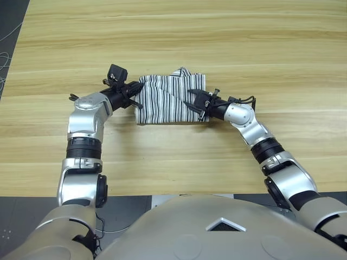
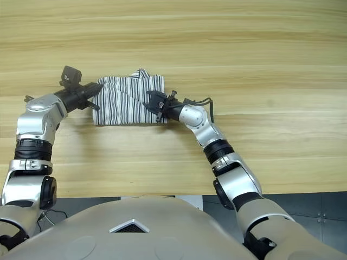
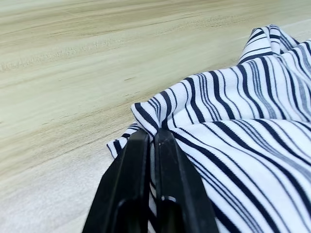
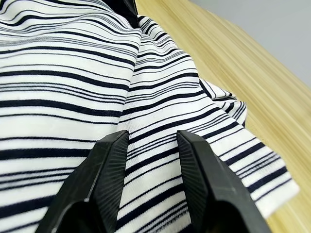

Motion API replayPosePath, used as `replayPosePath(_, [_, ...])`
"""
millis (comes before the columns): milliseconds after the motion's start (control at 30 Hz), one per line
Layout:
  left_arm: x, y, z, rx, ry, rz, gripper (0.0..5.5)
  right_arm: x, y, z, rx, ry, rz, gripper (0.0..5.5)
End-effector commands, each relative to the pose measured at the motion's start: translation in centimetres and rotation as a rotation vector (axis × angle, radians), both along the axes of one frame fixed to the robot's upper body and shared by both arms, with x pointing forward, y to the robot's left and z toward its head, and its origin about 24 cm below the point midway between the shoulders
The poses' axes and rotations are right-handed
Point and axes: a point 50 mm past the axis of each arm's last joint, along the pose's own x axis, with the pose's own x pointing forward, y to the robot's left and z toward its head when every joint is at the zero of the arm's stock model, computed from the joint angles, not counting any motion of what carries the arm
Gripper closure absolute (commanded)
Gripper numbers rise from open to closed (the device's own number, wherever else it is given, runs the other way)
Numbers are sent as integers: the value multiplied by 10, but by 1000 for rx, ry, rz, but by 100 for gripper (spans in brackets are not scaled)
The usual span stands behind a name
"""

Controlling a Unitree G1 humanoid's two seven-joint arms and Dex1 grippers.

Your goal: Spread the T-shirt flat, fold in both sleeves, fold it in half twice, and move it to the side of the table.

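Observation:
A black-and-white striped T-shirt (image 1: pixel 165 100) lies folded into a small rectangle on the wooden table (image 1: pixel 227 43). My left gripper (image 1: pixel 135 99) is at the shirt's left edge. In the left wrist view its fingers (image 3: pixel 138 145) are pressed together with the fabric edge (image 3: pixel 146 114) pinched at their tips. On the shirt's right side, near the front corner, my right gripper (image 1: pixel 194 104) rests. Its two fingers (image 4: pixel 112 160) stand apart over the striped cloth (image 4: pixel 73 73), with nothing clamped between them.
Bare wood surrounds the shirt on all sides. The table's front edge (image 1: pixel 162 194) runs close to my body. At the far left the table ends at a dark floor (image 1: pixel 11 32) with cables on it.

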Motion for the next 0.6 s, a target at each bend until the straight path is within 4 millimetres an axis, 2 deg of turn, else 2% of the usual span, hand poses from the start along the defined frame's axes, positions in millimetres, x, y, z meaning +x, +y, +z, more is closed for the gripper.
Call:
replayPosePath(33, [2, 12, -2, 64, 16, 27, 537, -18, -24, -33, -147, 134, -17, 366])
replayPosePath(67, [2, 12, -1, 65, 10, 24, 537, -18, -24, -32, -147, 133, -18, 366])
replayPosePath(267, [3, 9, 12, 47, -42, -18, 447, -17, -26, -33, -157, 129, -23, 366])
replayPosePath(467, [9, 27, 18, 55, -39, 88, 447, -16, -28, -34, -159, 131, -35, 366])
replayPosePath(600, [14, 50, 19, 82, -43, 211, 447, -14, -30, -34, -168, 136, -41, 366])
